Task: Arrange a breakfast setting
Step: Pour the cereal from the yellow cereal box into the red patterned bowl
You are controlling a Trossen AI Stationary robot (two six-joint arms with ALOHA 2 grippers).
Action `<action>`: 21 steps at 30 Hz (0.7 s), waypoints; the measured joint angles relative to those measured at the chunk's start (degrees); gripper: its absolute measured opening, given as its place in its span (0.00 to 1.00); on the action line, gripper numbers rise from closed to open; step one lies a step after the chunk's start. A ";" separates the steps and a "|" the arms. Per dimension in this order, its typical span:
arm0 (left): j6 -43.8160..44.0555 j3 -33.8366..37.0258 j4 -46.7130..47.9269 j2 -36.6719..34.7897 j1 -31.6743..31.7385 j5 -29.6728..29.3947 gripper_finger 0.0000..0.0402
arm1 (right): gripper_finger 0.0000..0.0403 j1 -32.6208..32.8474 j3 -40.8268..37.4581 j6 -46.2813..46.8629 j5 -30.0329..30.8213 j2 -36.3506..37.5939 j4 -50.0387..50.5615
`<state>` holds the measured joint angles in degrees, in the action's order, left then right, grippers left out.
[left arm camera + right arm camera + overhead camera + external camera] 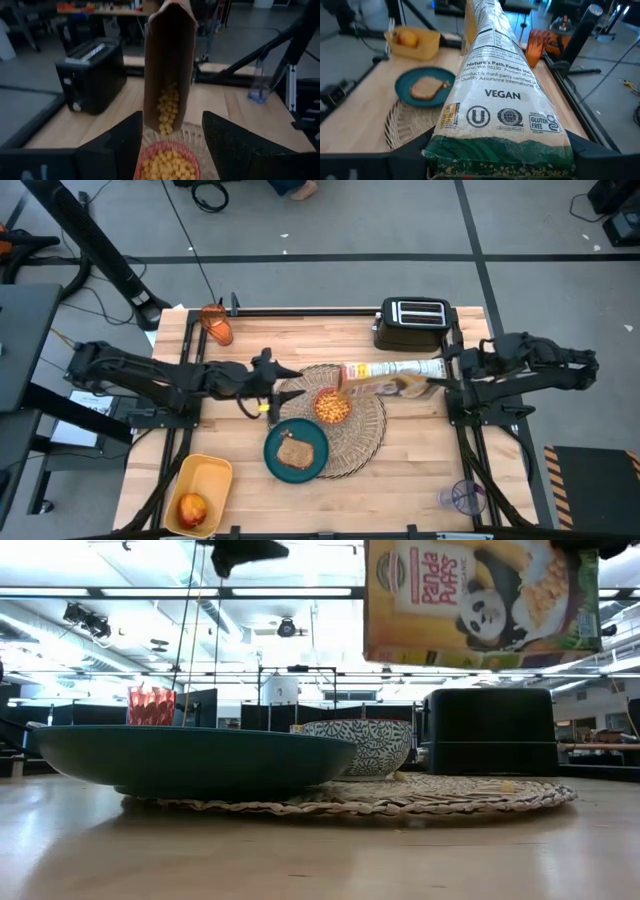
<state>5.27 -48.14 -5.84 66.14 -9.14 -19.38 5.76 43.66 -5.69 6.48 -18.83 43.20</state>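
A round straw placemat (362, 442) lies mid-table. On it stands a small pink bowl (333, 407) full of yellow cereal puffs, and a teal plate (296, 450) with a toast slice (295, 452) rests partly on its near left edge. My right gripper (440, 375) is shut on a Panda Puffs cereal box (390, 370), tipped with its open end over the bowl. My left gripper (285, 393) is open just left of the bowl, its fingers (120, 145) held well above the bowl's rim (166, 150). An orange cup (216, 325) lies at the far left. A red apple (193, 507) sits in a yellow tub. My right gripper pinches the cereal box's closed bottom end (500, 150) between its two fingers, which come level from the table's right and lie along the box. The box is lifted clear above the placemat and lies about level. Its open mouth (167, 125) faces the bowl, with puffs inside.
A black toaster (412, 323) stands at the far edge, right of centre. The yellow tub (200, 490) sits at the near left corner. A purple see-through object (462, 498) stands at the near right corner. Bare wood lies to the right of the placemat.
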 joint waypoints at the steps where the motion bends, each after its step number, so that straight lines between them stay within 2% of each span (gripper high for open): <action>1: -0.72 -0.02 -0.25 -0.59 -0.14 0.02 0.53 | 0.57 0.00 -0.99 0.51 -0.23 1.16 -1.21; 7: -4.44 -0.02 -0.13 -4.41 -0.72 0.08 0.53 | 0.57 0.00 -6.10 2.51 -1.33 7.52 -7.22; 12: -11.17 -0.02 0.32 -7.95 -0.56 -0.33 0.53 | 0.57 0.00 -10.30 1.94 -1.66 11.31 -17.86; 17: -16.94 -0.02 1.16 -9.48 1.49 -0.52 0.53 | 0.57 0.00 -15.91 -0.28 -2.85 12.17 -33.55; 21: -17.75 -0.02 1.38 -9.31 3.96 -0.43 0.53 | 0.57 0.00 -21.82 -1.63 -7.10 11.97 -51.10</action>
<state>-12.48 -48.16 -4.46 56.84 -5.18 -19.81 5.76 21.85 -7.32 -0.62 -6.86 -7.90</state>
